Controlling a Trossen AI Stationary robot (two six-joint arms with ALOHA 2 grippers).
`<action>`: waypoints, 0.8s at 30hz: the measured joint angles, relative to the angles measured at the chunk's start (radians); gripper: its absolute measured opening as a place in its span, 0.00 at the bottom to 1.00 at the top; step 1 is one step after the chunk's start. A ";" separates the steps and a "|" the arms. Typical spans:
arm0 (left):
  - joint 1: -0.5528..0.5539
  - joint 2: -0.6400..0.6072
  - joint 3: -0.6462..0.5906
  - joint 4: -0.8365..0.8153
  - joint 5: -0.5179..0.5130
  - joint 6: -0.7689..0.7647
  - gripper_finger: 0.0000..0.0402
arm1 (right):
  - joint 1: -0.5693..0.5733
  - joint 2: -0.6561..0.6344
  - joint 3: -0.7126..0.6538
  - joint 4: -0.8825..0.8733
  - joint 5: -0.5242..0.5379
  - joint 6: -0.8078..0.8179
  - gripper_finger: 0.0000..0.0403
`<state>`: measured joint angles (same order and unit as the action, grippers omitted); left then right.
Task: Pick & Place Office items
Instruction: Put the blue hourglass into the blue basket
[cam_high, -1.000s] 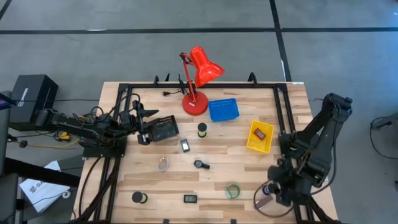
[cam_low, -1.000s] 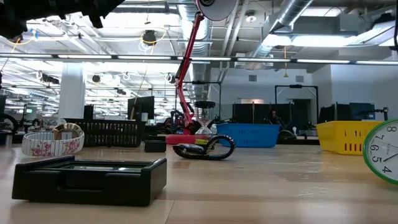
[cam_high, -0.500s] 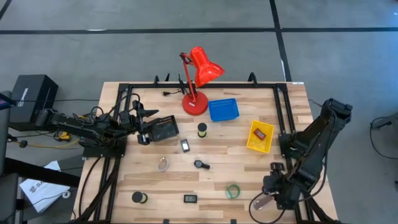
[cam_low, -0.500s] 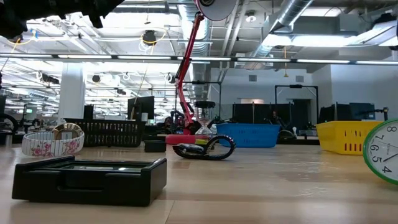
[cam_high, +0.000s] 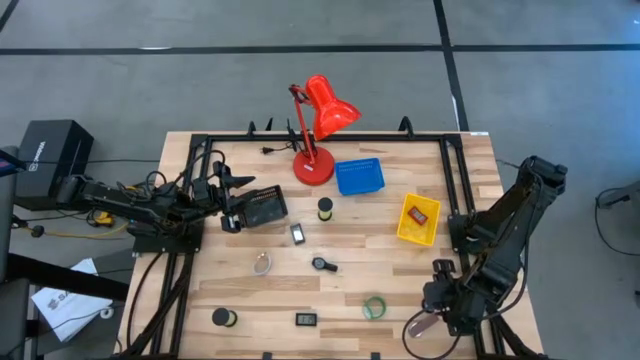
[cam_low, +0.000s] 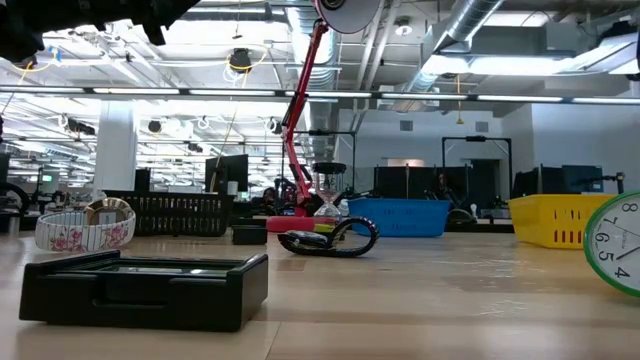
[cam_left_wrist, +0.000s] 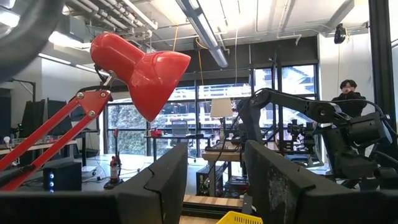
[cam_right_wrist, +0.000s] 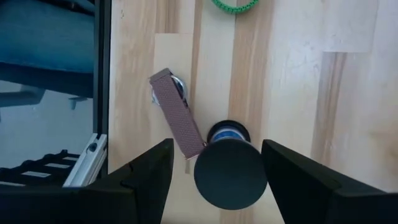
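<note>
The office items lie scattered on the wooden table: a green ring (cam_high: 374, 307), a black roll (cam_high: 222, 317), small black oblongs (cam_high: 306, 320) (cam_high: 298, 234) and a yellow-cored roll (cam_high: 325, 208). My right gripper (cam_high: 435, 314) hangs open near the table's near right corner, pointing steeply down. Its fingers (cam_right_wrist: 146, 177) stand either side of a round black piece with a blue collar (cam_right_wrist: 229, 169) without touching it. A maroon strap with a metal ring (cam_right_wrist: 178, 123) lies beside that piece. My left gripper (cam_left_wrist: 214, 180) waits open at the left, beside the black tray (cam_high: 264, 209), with nothing between its fingers.
A tall red desk lamp (cam_high: 318, 120) stands at the far edge, with a blue tray (cam_high: 359, 176) next to it. A yellow tray (cam_high: 417, 220) holding a maroon piece lies right of centre. The table's near right edge and black frame rail (cam_right_wrist: 102, 74) run close to my right gripper.
My right gripper has rolled about its own pointing line while staying over the maroon strap and the round black piece near the table's near right corner. Its fingers have stayed apart. Nothing on the table has moved.
</note>
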<state>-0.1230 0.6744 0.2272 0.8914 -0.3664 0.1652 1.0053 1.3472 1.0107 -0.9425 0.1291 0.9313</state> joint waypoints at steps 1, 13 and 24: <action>0.000 0.000 0.000 0.000 0.000 -0.018 0.39 | 0.000 0.000 0.000 -0.001 -0.002 -0.001 0.58; 0.000 0.002 0.000 0.000 0.000 -0.044 0.39 | -0.008 0.000 0.000 -0.016 0.000 -0.116 0.58; 0.000 0.002 0.000 0.000 0.000 -0.043 0.39 | -0.071 0.000 0.000 -0.020 0.000 -0.207 0.58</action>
<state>-0.1228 0.6762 0.2272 0.8909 -0.3664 0.1223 0.9347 1.3476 1.0103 -0.9628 0.1287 0.7248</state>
